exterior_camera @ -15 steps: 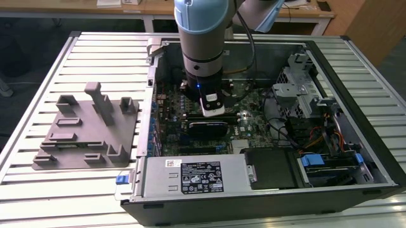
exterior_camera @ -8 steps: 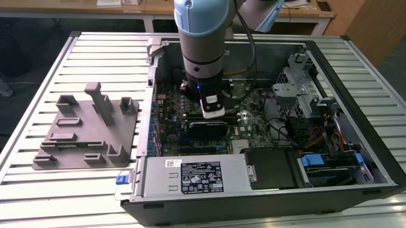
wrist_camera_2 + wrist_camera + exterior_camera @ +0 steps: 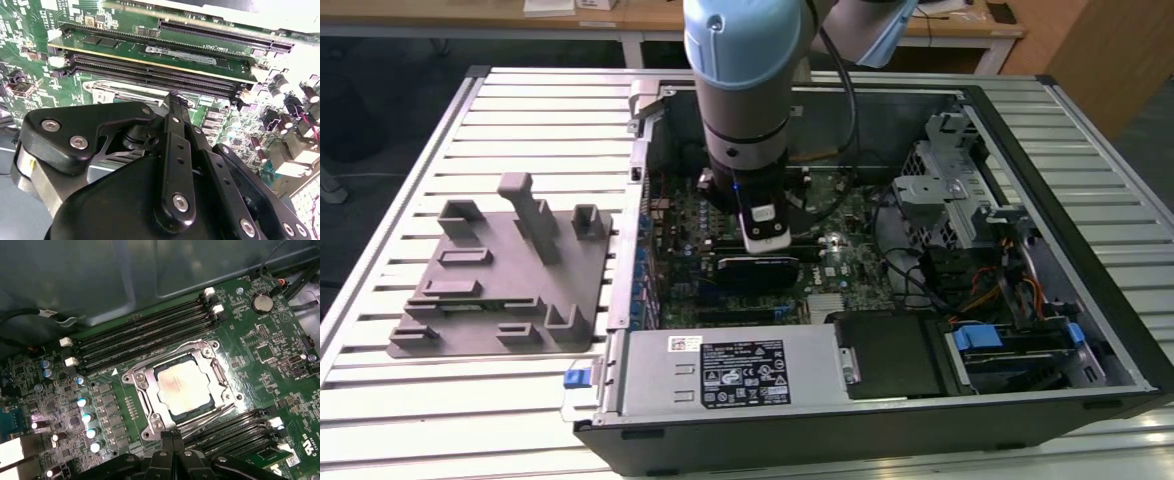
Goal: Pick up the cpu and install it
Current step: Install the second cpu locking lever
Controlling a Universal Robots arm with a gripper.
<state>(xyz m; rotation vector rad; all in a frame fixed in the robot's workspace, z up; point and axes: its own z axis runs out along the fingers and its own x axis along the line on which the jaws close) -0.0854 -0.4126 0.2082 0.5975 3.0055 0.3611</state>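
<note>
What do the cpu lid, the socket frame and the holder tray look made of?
The cpu: metal lid by its look, matte silver with a dull sheen.
Socket frame: bright bare metal, glinting edges.
Holder tray: likely plastic, uniform matte grey, no shine.

Arm (image 3: 744, 90) vertical, wrist pointing down; gripper (image 3: 171, 440) fingers pressed together, empty.

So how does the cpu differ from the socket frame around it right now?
In the first wrist view, the cpu is a flat, solid square with a pale silver top; the socket frame is an open metal surround with screws and cut-outs. The cpu lies inside, the frame encloses it. Both sit flat on the green motherboard.
</note>
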